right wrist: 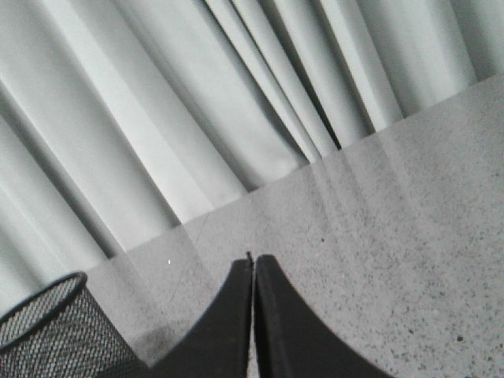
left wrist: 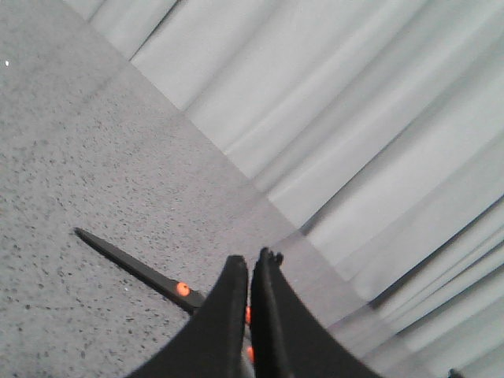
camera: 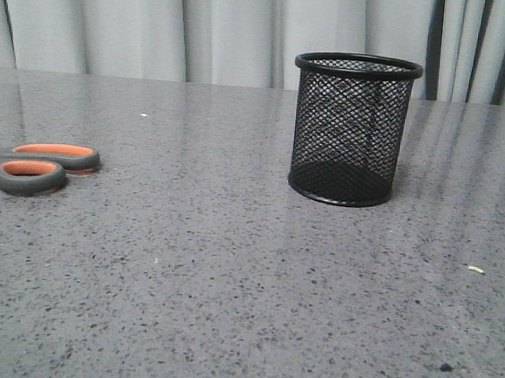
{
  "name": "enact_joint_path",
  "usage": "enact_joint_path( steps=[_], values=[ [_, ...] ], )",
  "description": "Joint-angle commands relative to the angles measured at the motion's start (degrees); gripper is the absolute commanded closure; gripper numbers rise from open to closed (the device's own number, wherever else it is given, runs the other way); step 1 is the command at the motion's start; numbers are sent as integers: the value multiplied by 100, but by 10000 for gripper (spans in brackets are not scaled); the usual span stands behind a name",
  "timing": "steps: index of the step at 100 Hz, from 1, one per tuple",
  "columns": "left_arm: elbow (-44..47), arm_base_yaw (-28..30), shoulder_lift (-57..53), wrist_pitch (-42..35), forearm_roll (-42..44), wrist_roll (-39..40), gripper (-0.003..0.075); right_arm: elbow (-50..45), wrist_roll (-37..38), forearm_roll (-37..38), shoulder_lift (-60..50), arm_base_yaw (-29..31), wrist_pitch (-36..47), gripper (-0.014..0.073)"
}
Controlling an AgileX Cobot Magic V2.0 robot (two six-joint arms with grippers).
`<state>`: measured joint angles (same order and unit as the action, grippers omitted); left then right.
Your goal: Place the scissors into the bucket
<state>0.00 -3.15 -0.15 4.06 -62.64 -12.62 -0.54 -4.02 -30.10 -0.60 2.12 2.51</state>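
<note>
On the table (camera: 225, 309): one scissors (camera: 36, 166), one bucket (camera: 351, 131), apart.

Front view: we look low across the table (camera: 227, 283) toward curtains (camera: 160, 24); both wrist views share them.

Soft, even, cool light fills all three views, with no hard shadows. The grey table (camera: 229, 266) carries a pale vertical sheen mirroring the curtain (camera: 160, 24). The bucket (camera: 353, 131) stays sharp; both wrist views look slightly soft and grainy.
</note>
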Motion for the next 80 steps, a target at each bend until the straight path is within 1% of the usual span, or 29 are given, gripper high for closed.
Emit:
enact_joint_path(
  steps=[1,5,12,19,27,32,39,44,46,51,54,58,63,70,75,80],
  values=[
    [162,2,-146,-141,-707,49,740,121,-8,-60,-128,26,399,638],
    [69,2,-146,68,-682,49,740,242,-8,-60,-102,26,180,638],
    [-166,2,-146,382,-551,-205,740,554,-52,21,15,26,-287,638],
    [-475,2,-124,561,-369,-677,739,931,-151,146,257,26,-723,638],
    [-895,2,27,768,-221,-1436,737,1452,-310,440,689,26,-1250,638],
    [-1194,2,183,1034,-82,-1814,720,1788,-481,566,988,26,-1646,638],
    [-1626,2,528,1525,148,-2263,647,2260,-854,587,1431,26,-2210,638],
    [-1956,2,845,1853,323,-2528,553,2567,-1055,587,1724,26,-2517,631],
    [-2036,2,999,1969,392,-2634,527,2690,-1096,587,1842,26,-2617,620],
    [-2354,2,1374,2208,550,-2803,427,2958,-1119,573,2089,26,-2808,571],
    [-2506,2,1599,2365,617,-2883,391,3099,-1119,576,2209,4,-2898,516],
    [-2739,2,1935,2545,701,-2977,363,3293,-1119,567,2365,-41,-3014,450],
    [-2995,-53,2281,2736,738,-3085,363,3488,-1119,552,2519,-123,-3103,335],
    [-3354,-259,2676,2867,842,-3114,364,3717,-1119,542,2677,-258,-3196,218],
    [-3649,-440,2947,3095,1248,-3145,364,3837,-1119,542,2724,-341,-3248,172],
    [-3980,-637,3254,3439,1723,-3145,363,3891,-1119,542,2733,-419,-3244,155]
  ],
)
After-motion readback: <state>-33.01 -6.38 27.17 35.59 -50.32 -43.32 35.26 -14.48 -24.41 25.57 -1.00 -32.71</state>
